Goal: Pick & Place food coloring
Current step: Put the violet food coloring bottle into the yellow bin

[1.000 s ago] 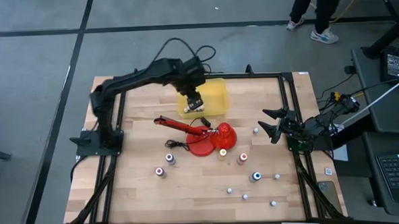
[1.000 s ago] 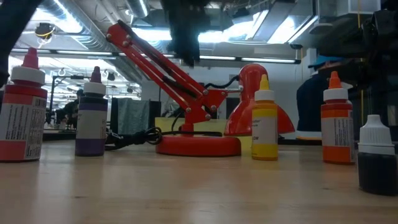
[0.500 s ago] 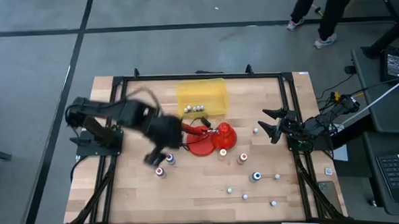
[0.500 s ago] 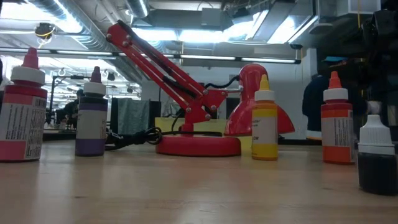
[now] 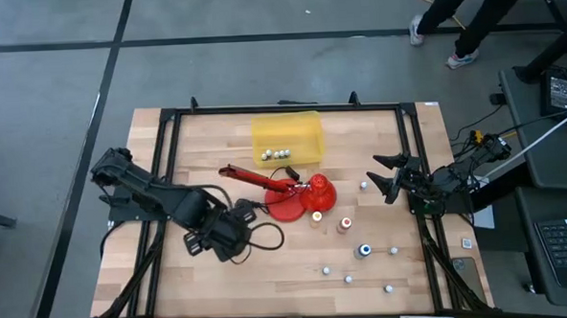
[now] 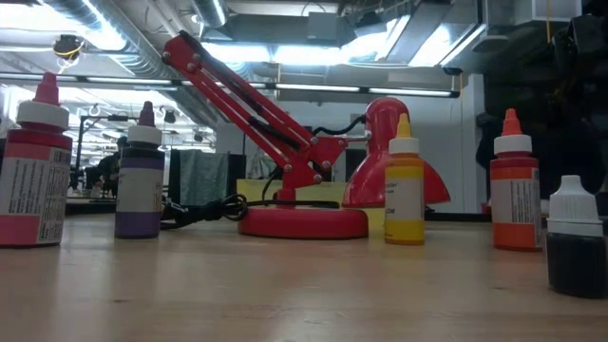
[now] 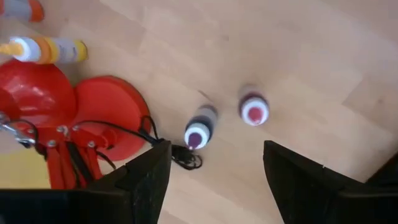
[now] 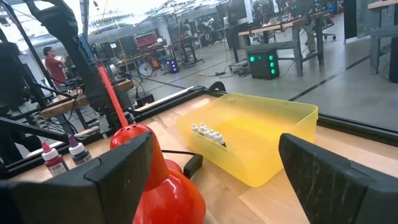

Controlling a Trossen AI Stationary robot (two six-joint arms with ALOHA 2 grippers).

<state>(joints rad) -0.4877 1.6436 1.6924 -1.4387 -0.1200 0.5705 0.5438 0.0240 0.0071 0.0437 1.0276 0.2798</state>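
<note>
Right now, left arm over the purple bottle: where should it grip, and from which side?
Come straight down from above. The purple bottle stands upright, dark tip up, seen end-on between the open fingers of the left gripper. Close on the round body below the cap, probably not the narrow tip. Mind the dark red bottle and the lamp cable nearby.

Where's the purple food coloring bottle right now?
In the left wrist view the purple bottle stands upright on the wood under the open left gripper, between the red lamp base and the dark red bottle. The high view hides it beneath that arm.
</note>
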